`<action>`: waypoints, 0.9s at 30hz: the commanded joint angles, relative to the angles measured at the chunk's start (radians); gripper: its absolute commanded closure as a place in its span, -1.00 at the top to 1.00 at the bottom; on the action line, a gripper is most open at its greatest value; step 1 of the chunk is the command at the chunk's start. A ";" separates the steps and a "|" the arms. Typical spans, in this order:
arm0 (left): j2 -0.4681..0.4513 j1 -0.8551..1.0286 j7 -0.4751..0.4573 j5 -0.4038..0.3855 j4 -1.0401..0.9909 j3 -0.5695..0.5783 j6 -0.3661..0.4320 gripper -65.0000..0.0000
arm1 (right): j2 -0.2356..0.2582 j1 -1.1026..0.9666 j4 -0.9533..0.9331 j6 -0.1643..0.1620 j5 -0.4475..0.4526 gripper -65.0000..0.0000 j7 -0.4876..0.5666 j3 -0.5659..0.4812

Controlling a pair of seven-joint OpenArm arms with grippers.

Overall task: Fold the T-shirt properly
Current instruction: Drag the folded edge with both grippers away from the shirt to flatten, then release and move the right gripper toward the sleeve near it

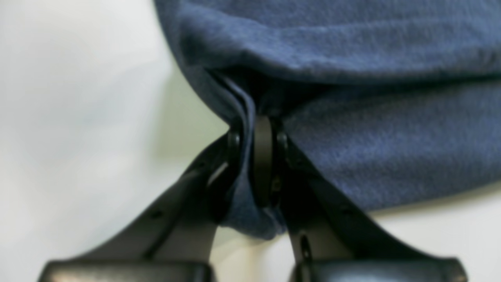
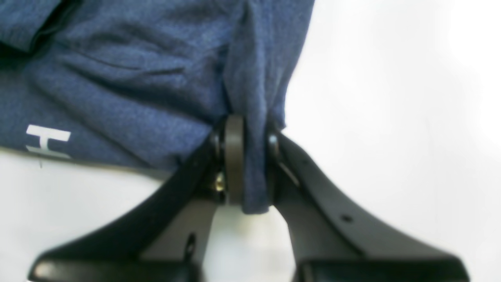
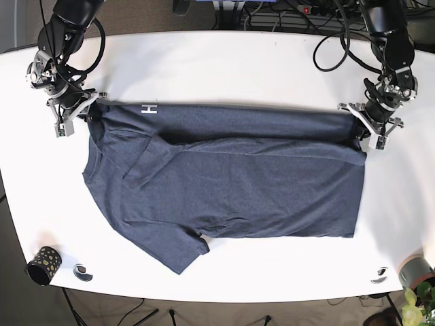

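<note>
Left tool (image 3: 358, 129) low, pinching T-shirt (image 3: 231, 183)

Base view is bright and even, sharp all over, with only soft shadows under the T-shirt (image 3: 231, 183) edges on the white tabletop (image 3: 224, 68). Both wrist views are soft and blurry, worst toward 6 o'clock. Tabletop blows out toward 2 o'clock in the right wrist view.
</note>
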 commanded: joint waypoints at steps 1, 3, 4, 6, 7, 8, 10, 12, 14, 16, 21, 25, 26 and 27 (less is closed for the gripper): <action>-0.006 0.026 0.022 0.011 0.061 -0.027 -0.004 -1.00 | 0.014 -0.012 0.010 0.005 -0.014 -1.00 -0.022 0.001; -0.005 0.058 0.023 0.011 0.094 -0.056 -0.004 -1.00 | 0.017 -0.036 0.030 0.005 -0.006 -1.00 -0.022 0.001; -0.003 0.077 0.023 0.009 0.111 -0.072 -0.004 -1.00 | 0.017 -0.053 0.058 0.005 -0.005 -1.00 -0.022 0.001; -0.003 0.098 0.023 0.009 0.131 -0.085 -0.006 -1.00 | 0.011 -0.081 0.104 0.005 -0.005 -1.00 -0.024 0.001; -0.003 0.109 0.023 0.009 0.139 -0.091 -0.006 -1.00 | 0.009 -0.096 0.127 0.005 -0.005 -1.00 -0.024 0.001; -0.003 0.129 0.023 0.008 0.150 -0.095 -0.006 -1.00 | 0.009 -0.117 0.159 0.005 -0.005 -1.00 -0.024 0.001; -0.003 0.162 0.023 0.008 0.169 -0.096 -0.006 -1.00 | 0.008 -0.153 0.202 0.005 -0.005 -1.00 -0.025 0.001; -0.003 0.198 0.023 0.008 0.194 -0.113 -0.006 -1.00 | 0.008 -0.194 0.247 0.005 -0.005 -1.00 -0.025 0.003; -0.003 0.224 0.023 0.008 0.212 -0.130 -0.006 -1.00 | 0.008 -0.231 0.290 0.005 -0.005 -1.00 -0.025 0.003; -0.003 0.247 0.023 0.008 0.228 -0.144 -0.007 -1.00 | 0.000 -0.272 0.331 0.005 -0.005 -1.00 -0.025 0.003; -0.003 0.313 0.023 0.008 0.265 -0.168 -0.046 -1.00 | -0.031 -0.364 0.420 0.005 -0.005 -0.63 -0.025 0.004; -0.003 0.351 0.023 0.008 0.283 -0.185 -0.112 -0.99 | -0.049 -0.406 0.443 0.005 -0.005 -0.17 -0.025 0.004; -0.003 0.354 0.023 0.008 0.283 -0.185 -0.114 -0.99 | -0.055 -0.407 0.443 0.005 -0.005 -0.12 -0.025 0.004; -0.003 0.357 0.023 0.009 0.283 -0.185 -0.114 -0.99 | -0.058 -0.409 0.443 0.005 -0.005 -0.09 -0.025 0.004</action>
